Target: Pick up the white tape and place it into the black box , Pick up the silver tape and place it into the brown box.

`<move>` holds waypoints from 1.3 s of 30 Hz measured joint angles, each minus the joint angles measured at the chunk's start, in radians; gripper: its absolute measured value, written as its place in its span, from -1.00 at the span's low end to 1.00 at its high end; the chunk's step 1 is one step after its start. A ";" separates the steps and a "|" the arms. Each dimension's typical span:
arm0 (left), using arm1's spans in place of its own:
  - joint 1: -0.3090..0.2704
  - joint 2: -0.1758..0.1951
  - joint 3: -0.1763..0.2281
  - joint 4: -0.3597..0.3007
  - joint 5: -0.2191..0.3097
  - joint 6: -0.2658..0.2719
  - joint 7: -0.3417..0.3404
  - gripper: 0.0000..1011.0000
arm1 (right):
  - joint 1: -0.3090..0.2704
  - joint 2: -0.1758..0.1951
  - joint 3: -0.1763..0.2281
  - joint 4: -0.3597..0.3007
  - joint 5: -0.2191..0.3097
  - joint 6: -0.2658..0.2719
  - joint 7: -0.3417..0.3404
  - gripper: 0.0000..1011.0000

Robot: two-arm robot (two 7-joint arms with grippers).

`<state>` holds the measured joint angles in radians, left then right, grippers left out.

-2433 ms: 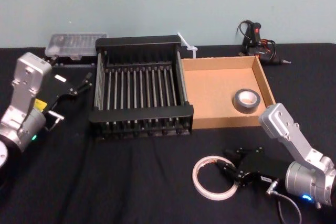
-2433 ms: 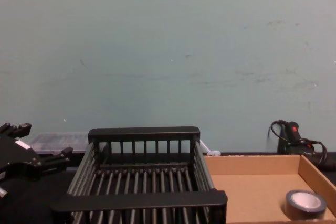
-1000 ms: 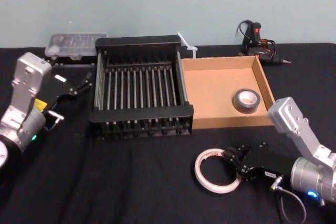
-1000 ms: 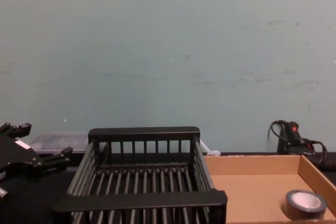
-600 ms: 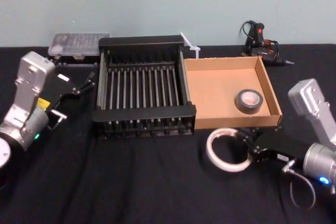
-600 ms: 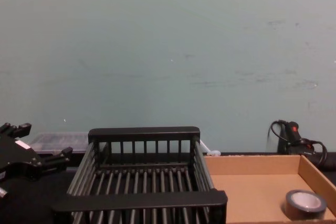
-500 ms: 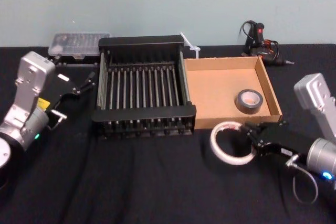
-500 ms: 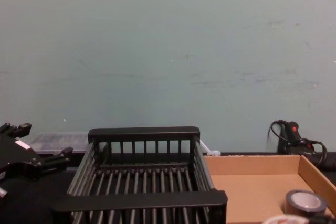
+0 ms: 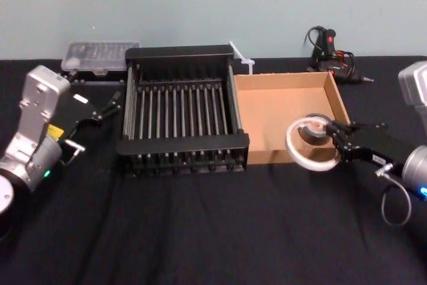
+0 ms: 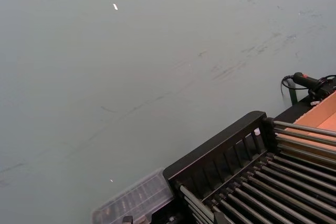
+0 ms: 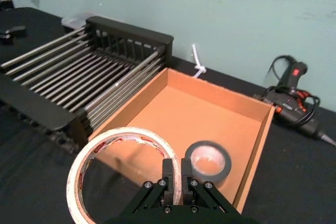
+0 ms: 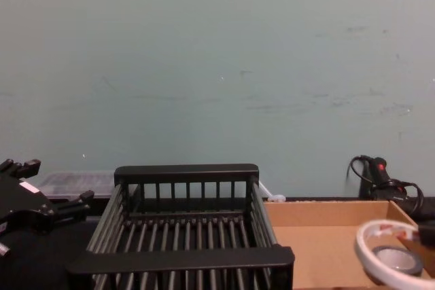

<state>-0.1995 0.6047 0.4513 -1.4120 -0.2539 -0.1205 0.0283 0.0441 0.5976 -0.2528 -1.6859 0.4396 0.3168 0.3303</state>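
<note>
Right hand (image 9: 335,139): its fingers are closed on the band of the white tape (image 9: 293,153), gripping the ring at its right-hand side. In the right wrist view the two fingers (image 11: 168,176) pinch the band between them, one inside the ring and one outside.

White tape: held clear of the worktop (image 9: 200,231) and tilted, over the near right part of the brown box (image 9: 267,115). In the head view the ring overlaps the silver tape (image 11: 226,162). It is not in the black box (image 9: 183,145).

Silver tape: lies flat on the floor of the brown box, near its right wall.

Black box: stands just left of the brown box, their side walls touching or nearly so. Nothing lies on its slatted floor.

Left hand (image 9: 99,120): parked to the left of the black box, fingers spread apart, holding nothing.

Other items: a clear plastic case (image 9: 100,55) behind the black box's left corner; a glue gun (image 9: 327,48) behind the brown box.
</note>
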 joint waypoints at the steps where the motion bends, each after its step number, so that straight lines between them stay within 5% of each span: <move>1: 0.000 0.000 0.000 0.000 0.000 0.000 0.000 0.98 | 0.005 -0.003 0.000 0.003 -0.001 0.001 -0.001 -0.82; 19: 0.000 0.000 0.000 0.000 0.000 0.000 0.000 0.98 | 0.131 -0.071 -0.048 0.071 -0.043 0.012 0.009 -0.82; 39: 0.000 0.000 0.000 0.000 0.000 0.000 0.000 0.98 | 0.316 -0.165 -0.176 0.209 -0.105 -0.012 0.087 -0.82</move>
<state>-0.1995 0.6047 0.4514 -1.4120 -0.2539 -0.1205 0.0283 0.3599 0.4329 -0.4284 -1.4766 0.3349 0.3050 0.4176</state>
